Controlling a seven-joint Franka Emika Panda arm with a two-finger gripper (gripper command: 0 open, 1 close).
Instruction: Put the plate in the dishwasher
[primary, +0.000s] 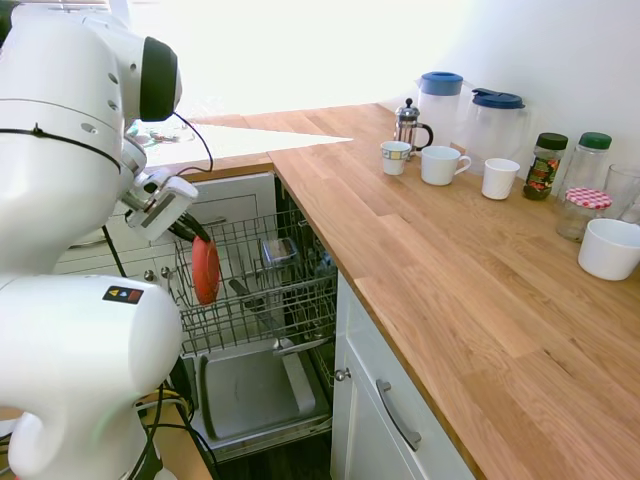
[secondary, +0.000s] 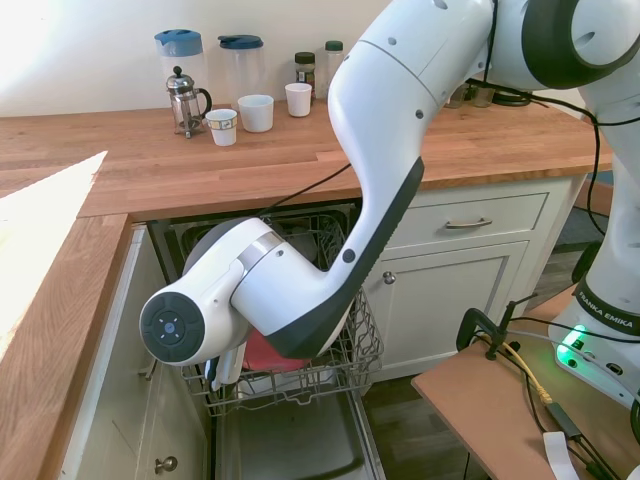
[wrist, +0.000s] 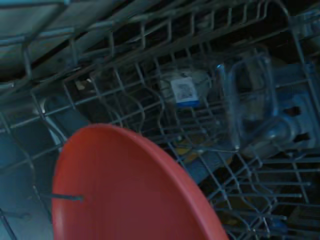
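Gripping the coral-pink plate (primary: 206, 270) by its upper rim, the claw (primary: 192, 232) is closed on it and is holding it on edge, at the left of the first exterior view, so that it can slip between the tines of the grey wire rack (primary: 290, 290) instead of lying flat across them. The plate is sitting low inside the rack, at its near end; whether it is touching the wires I cannot tell. The dishwasher (primary: 255, 400) is standing with its door dropped and the rack pulled out, giving the arm room from above. In the wrist view a clear plastic container (wrist: 247, 102) is occupying the rack's far part, which probably explains the choice of slot. Mugs (primary: 440, 165) are waiting on the wooden surface (primary: 470, 290), three of them close together.
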